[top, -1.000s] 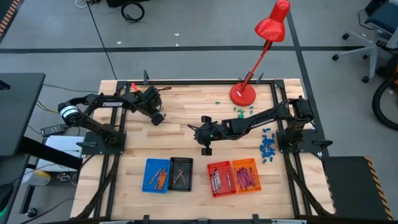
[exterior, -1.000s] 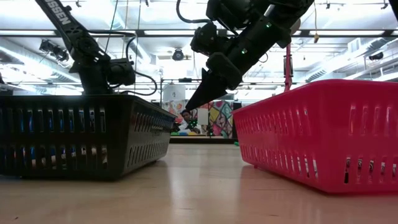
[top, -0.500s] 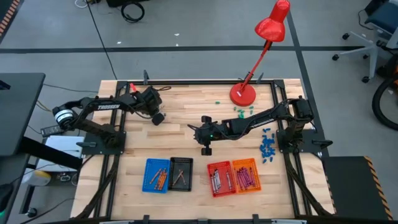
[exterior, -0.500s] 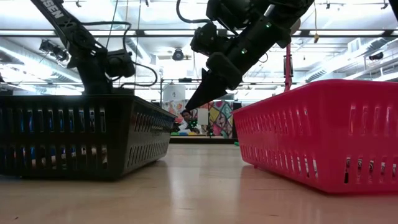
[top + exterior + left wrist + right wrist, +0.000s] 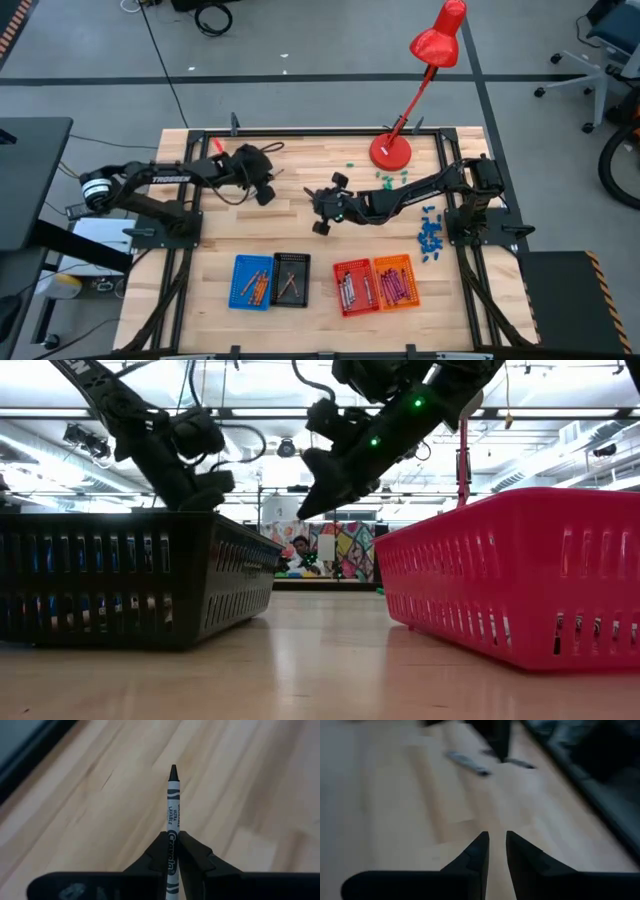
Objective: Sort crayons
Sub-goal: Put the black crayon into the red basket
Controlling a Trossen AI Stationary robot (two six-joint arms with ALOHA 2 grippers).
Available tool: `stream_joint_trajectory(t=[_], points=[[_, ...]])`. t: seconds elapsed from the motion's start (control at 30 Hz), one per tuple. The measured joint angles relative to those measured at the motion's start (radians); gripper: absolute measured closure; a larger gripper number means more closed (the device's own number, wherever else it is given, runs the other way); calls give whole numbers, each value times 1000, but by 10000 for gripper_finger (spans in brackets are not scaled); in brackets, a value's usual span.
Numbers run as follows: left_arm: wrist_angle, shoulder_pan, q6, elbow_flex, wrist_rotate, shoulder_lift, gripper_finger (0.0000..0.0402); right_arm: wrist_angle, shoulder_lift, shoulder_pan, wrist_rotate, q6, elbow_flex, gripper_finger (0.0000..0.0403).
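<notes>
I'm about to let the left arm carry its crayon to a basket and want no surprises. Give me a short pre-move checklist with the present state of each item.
1. Grip: the left gripper is shut on a grey crayon, held between the fingers with its tip pointing forward: ok.
2. Crayon clear of the table: it is lifted well off the table: ok.
3. Right gripper: empty, fingers a little apart, hanging over mid-table close to the left gripper; the path may be tight: not ok.
4. Baskets: blue, black, red and orange stand in a row at the near edge: ok.
5. Basket for grey crayons: contents too small to match: cannot tell.
</notes>
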Motion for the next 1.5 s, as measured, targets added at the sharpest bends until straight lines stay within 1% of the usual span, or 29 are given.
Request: stream_joint_trajectory(t=[0.07,0.1,0.3,0.47,0.67,0.77,0.9,1.07,1.23,1.4,1.5], points=[[50,-32,4,0,0,0,364,-1,0,-2,53,8,0,332],[76,-47,8,1,0,0,364,0,0,-2,57,7,0,332],[204,-136,33,2,2,5,363,-6,0,-19,17,21,0,327],[270,-201,41,2,2,9,363,-3,0,-34,-16,38,0,310],[348,-276,67,2,3,9,363,58,0,-36,-16,36,0,280],[367,-305,85,2,3,9,363,76,-9,-30,10,20,0,268],[376,-337,112,2,1,3,363,83,-48,-23,17,0,-1,258],[428,-369,148,2,2,3,363,108,-71,-23,-63,-15,-1,256],[470,-395,186,1,0,0,363,116,-77,-9,-68,-25,-1,256],[510,-409,206,2,4,-3,363,171,-93,18,-66,-60,0,257],[512,-414,210,2,4,-3,363,128,-120,35,-61,-77,-1,257]])
